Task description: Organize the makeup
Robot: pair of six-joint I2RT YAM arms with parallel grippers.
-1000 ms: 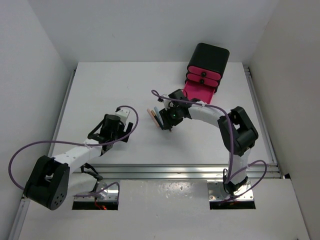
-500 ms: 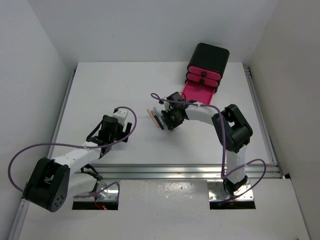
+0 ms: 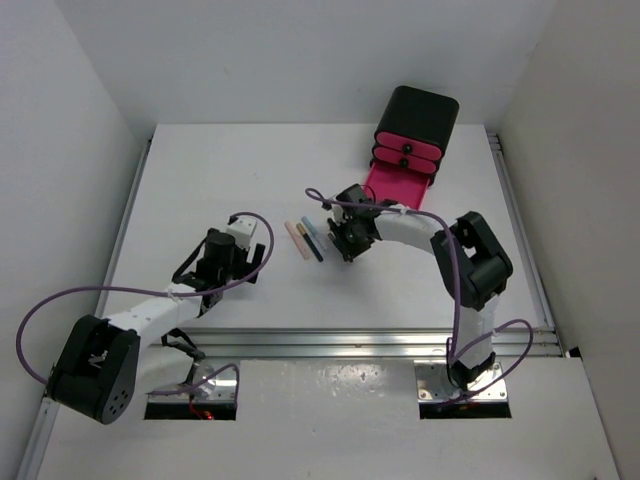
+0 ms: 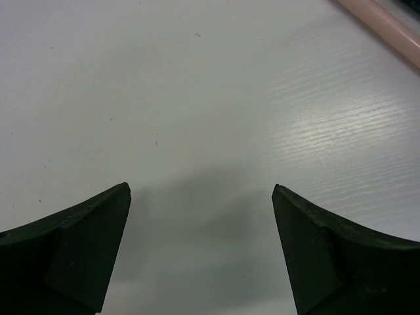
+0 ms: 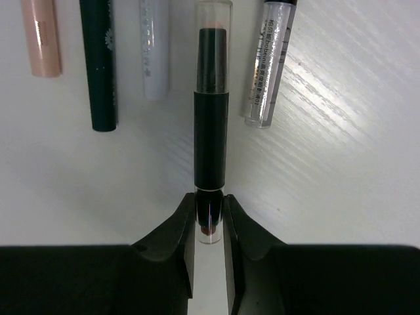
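White bench (image 3: 200, 180): black stick (image 5: 210, 131), clenched by right gripper (image 5: 210, 201), is being drawn from pencil row (image 3: 303, 240) toward far-right corner; left gripper (image 4: 200, 190) released.

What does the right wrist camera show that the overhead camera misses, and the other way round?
Only the right wrist view shows that the right gripper pinches a black stick with a clear cap, with a clear glitter tube beside it. Only the top view shows the black box, its bottom pink drawer pulled open, and the left arm. Both show that gripper and the beige pencil on the white table.
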